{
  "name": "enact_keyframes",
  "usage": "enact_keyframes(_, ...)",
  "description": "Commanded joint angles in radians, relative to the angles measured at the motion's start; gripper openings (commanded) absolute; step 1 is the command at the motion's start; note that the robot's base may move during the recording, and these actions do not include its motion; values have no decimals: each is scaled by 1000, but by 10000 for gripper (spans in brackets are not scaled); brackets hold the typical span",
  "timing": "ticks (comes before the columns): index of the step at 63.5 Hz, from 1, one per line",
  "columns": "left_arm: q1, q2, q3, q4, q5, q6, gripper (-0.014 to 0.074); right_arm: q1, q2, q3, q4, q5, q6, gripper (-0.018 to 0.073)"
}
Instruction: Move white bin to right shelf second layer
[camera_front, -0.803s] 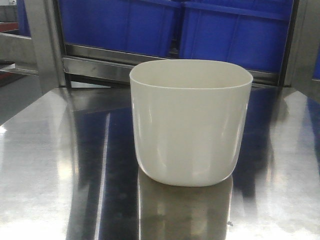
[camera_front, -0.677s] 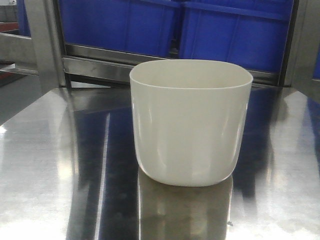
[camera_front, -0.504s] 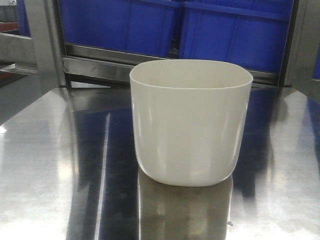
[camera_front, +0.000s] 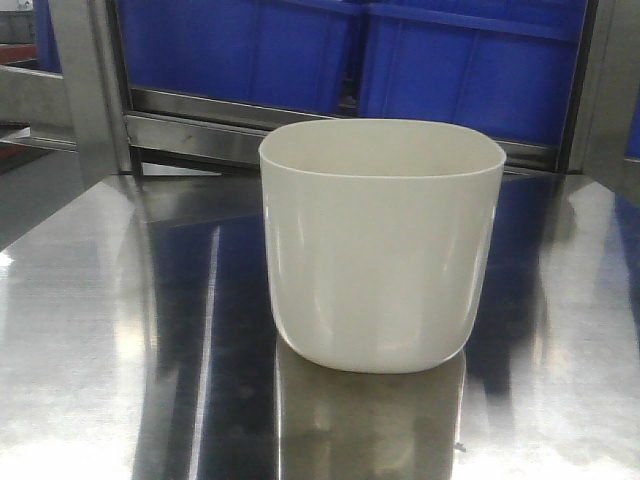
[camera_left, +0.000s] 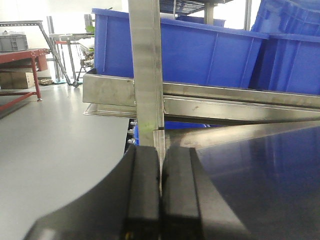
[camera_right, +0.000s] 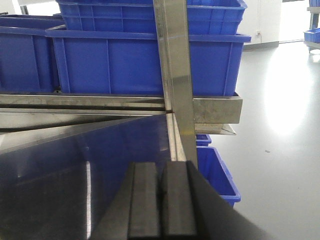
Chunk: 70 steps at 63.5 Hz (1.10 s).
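Observation:
The white bin (camera_front: 380, 245) stands upright and empty on the mirror-like steel table (camera_front: 100, 350), in the middle of the front view. No gripper shows in that view. In the left wrist view my left gripper (camera_left: 161, 150) is shut with nothing between its black fingers, low at the table's left corner by a steel post (camera_left: 146, 75). My right gripper (camera_right: 161, 166) is also shut and empty, low at the table's right edge by another steel post (camera_right: 175, 75). The bin appears in neither wrist view. The right shelf second layer is out of view.
Large blue crates (camera_front: 250, 50) sit on a steel rack level (camera_front: 190, 130) right behind the table. They also show as blue crates (camera_left: 200, 55) on the left and blue crates (camera_right: 125, 60) on the right. A smaller blue crate (camera_right: 215, 172) stands on the floor at the right.

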Motion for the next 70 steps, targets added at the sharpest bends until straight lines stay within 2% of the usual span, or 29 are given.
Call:
enact_keyframes(1, -3, -13, 33, -5, -87, -7, 85, -2, -19, -15, -13, -88, -2, 56)
enact_keyframes(57, 1, -13, 33, -5, -87, -7, 85, -2, -19, -15, -13, -108, -2, 56)
enact_keyframes(61, 1, -13, 33, -5, -87, -7, 85, 1, -19, -15, 15, -137, 24, 56)
enact_keyframes(65, 1, -13, 33, -5, -87, -7, 85, 4, -10, -26, 71, -159, 101, 56)
enact_keyframes(70, 1, -13, 33, -5, -87, -7, 85, 15, 45, -63, 96, -89, 192, 56)
